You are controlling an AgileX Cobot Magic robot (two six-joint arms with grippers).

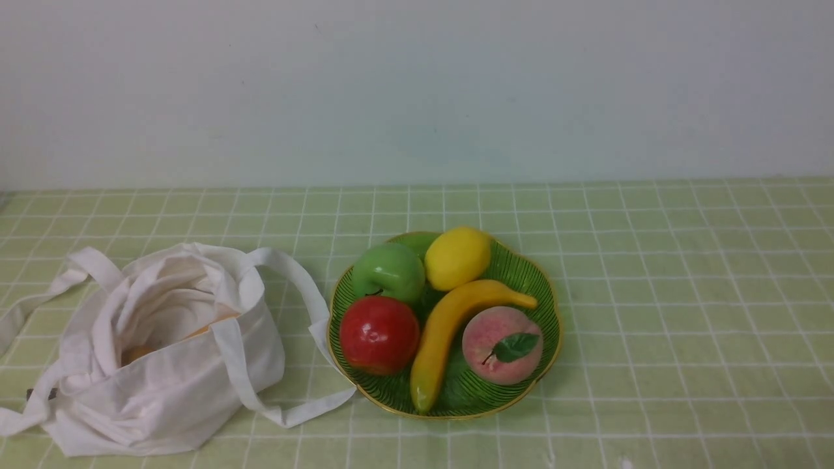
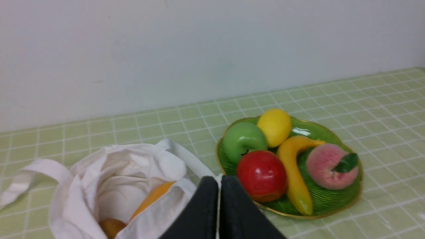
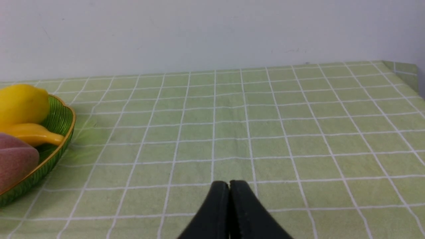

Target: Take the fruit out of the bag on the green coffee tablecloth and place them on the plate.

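over on the left of the green checked tablecloth (image 1: 651, 293) sits a floppy white cloth bag (image 1: 163, 391), its mouth gaping upward and its sides slumped in folds. from the left wrist view i can make out two pieces of fruit inside it: an orange one (image 2: 154, 196) tucked up against the cloth wall, and a brownish one (image 2: 112, 227) lower down, partly hidden by the bag's edge. the straps (image 1: 293, 277) flop out to either side, and one of them reaches over to the plate's rim.

the plate (image 1: 472, 394), green and ribbed with a thin gold rim, stands to the right of the bag and is well filled. a green apple (image 1: 389, 270) and a yellow lemon (image 1: 458, 258) are at the far side, a red apple (image 1: 380, 335) is at the left, a banana (image 1: 449, 339) curves through the middle, and a pink peach (image 1: 502, 345) with a dark green leaf (image 1: 515, 347) is at the right.

the left gripper (image 2: 220, 196) is closed, its fingertips together with nothing caught in them. the right gripper (image 3: 229, 199) is closed too, tips meeting, holding nothing, over the tablecloth. a pale plain wall (image 1: 417, 91) rises behind the cloth.
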